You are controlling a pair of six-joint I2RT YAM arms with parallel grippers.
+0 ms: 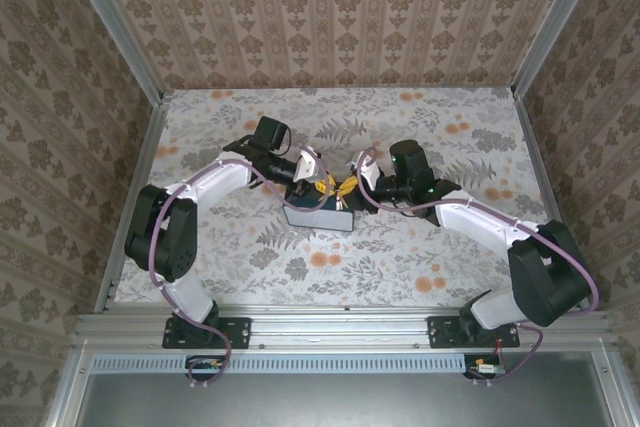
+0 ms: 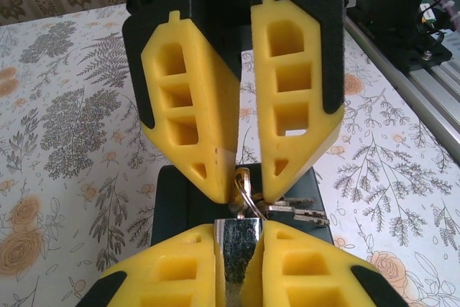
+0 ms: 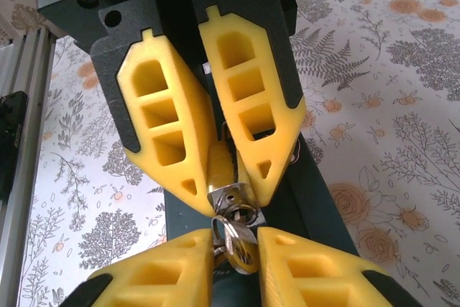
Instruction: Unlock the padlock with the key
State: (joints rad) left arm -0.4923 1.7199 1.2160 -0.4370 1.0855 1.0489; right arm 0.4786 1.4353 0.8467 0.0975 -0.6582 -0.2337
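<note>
Floral-print table [image 1: 420, 247]; patterned walls [image 1: 330, 17]; dark box [image 1: 315, 219] mid-table.

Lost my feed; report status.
Left gripper clamps padlock over box. Right gripper closing on key beside it. Nothing blocking.

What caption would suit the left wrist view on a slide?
Left fingers clamp the silver padlock while right fingers close on the key ring at its far end, over a dark box.
</note>
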